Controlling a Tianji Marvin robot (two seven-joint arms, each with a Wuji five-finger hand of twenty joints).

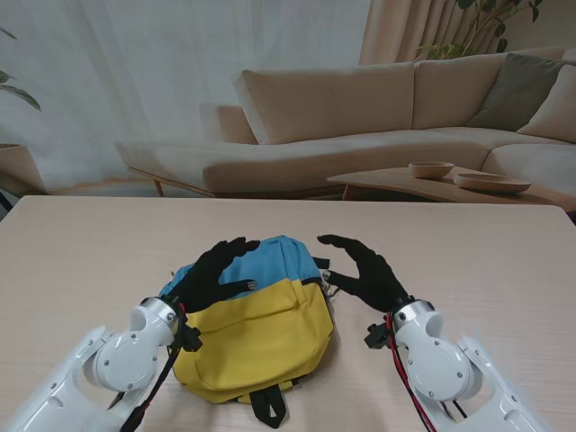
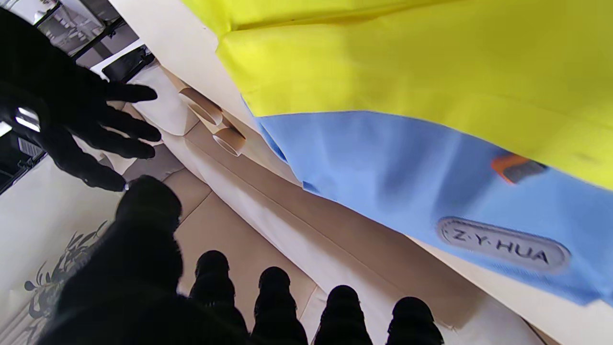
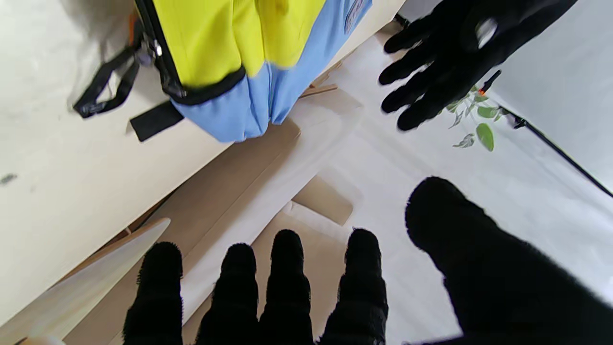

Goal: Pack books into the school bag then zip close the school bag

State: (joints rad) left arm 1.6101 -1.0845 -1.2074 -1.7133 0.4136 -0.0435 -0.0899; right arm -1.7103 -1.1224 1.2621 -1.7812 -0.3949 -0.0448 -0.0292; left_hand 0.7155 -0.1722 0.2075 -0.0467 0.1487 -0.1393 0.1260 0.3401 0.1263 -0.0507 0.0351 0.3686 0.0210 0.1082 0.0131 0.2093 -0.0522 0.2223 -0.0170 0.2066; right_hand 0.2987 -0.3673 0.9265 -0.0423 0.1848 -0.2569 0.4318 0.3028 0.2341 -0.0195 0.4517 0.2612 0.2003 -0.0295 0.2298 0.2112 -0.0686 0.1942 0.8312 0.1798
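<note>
Both hands hang over the worktop (image 1: 81,243) with black-gloved fingers spread, grasping nothing. My left hand (image 1: 216,273) reaches over the bag's left edge, fingertips above the blue upper part; whether they touch the fabric I cannot tell. My right hand (image 1: 364,272) is released too, just beside the bag's right edge, palm turned toward it. Between the two hands lies the bag (image 1: 256,324), flat on the worktop, long axis running from me outward: yellow pocket and black straps nearer to me, blue top pointing farther away toward the sofa (image 1: 360,117).
</note>
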